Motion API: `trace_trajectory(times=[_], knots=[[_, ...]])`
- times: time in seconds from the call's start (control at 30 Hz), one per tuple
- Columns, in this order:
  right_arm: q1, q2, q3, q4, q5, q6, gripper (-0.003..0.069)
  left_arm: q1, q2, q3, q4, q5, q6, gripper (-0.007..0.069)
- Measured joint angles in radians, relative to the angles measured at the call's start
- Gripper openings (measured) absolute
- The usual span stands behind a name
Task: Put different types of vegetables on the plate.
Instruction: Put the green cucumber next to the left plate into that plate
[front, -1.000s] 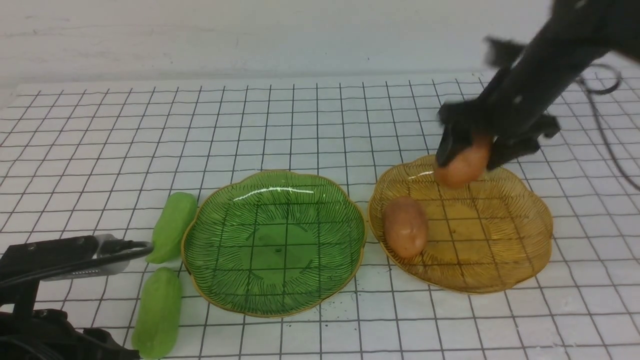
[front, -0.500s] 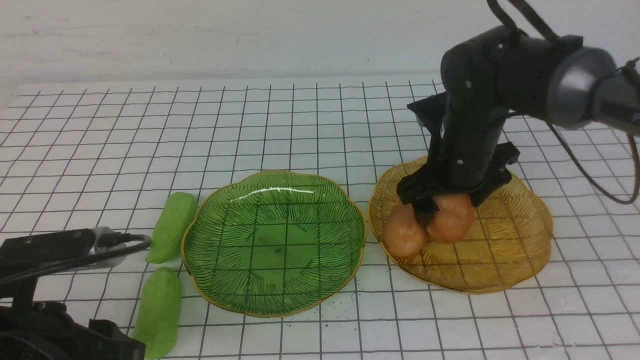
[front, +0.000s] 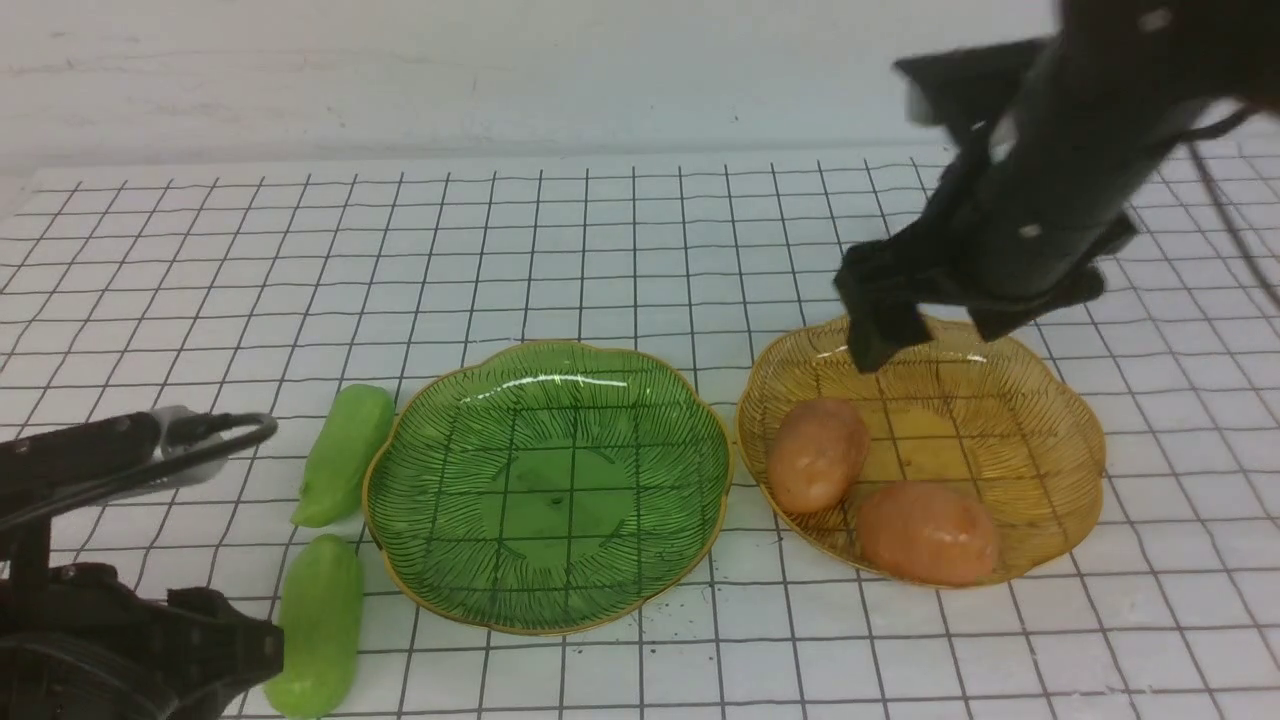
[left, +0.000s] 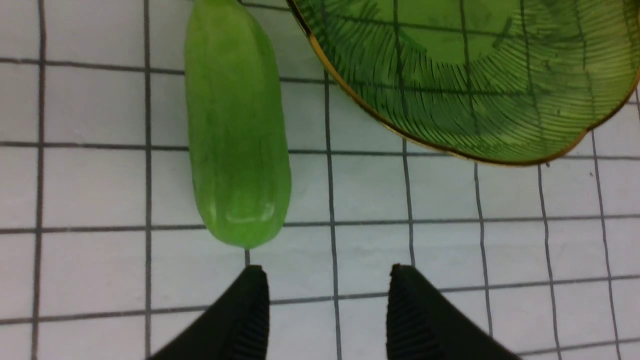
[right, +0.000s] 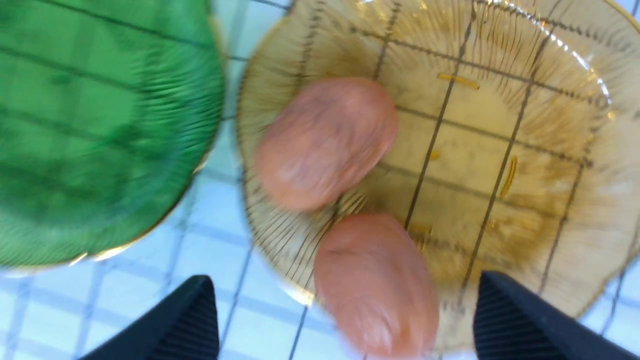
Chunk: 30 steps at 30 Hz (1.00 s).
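Two orange-brown potatoes lie in the amber glass plate (front: 1040, 400): one at its left side (front: 817, 452), one at its front (front: 927, 533). Both show in the right wrist view (right: 325, 142) (right: 377, 285). My right gripper (front: 935, 330) is open and empty, raised above the amber plate's far rim. Two light-green cucumbers lie on the table left of the green glass plate (front: 548, 485): a far one (front: 343, 452) and a near one (front: 316, 624). My left gripper (left: 325, 292) is open and empty, just short of the near cucumber's end (left: 235, 135).
The table is white with a black grid. The green plate is empty and its rim shows in the left wrist view (left: 450, 150) and the right wrist view (right: 100, 140). The left arm's body (front: 110, 600) fills the front left corner.
My right gripper let go of the second potato in the amber plate and rose up and away. The potato now lies at the plate's front. The left arm shifted slightly.
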Motion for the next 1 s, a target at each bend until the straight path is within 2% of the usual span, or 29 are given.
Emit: trace_trajectory(times=[0.1, 0.23, 0.37, 0.67, 0.9, 1.0], knots=[[0.0, -0.192, 0.113, 0.019, 0.006, 0.0, 0.0555, 0.0, 0.03, 0.0, 0.003, -0.015, -0.015, 0.0329], [0.0, -0.335, 0.207, 0.019, 0.013, 0.0, 0.0514, 0.0, 0.096, 0.0, 0.005, -0.053, -0.02, 0.0371], [0.0, -0.483, 0.318, 0.013, 0.022, 0.0, 0.0471, 0.0, 0.24, 0.0, 0.005, -0.166, -0.021, 0.0423], [0.0, -0.553, 0.437, -0.003, 0.027, 0.0, 0.045, 0.0, 0.44, -0.003, -0.002, -0.27, -0.001, 0.0426], [0.0, -0.553, 0.451, -0.006, 0.026, 0.0, 0.0449, -0.002, 0.541, -0.007, -0.008, -0.301, 0.001, 0.0424], [0.0, -0.553, 0.451, -0.006, 0.026, 0.0, 0.0447, -0.003, 0.581, -0.014, -0.01, -0.311, 0.005, 0.0391]])
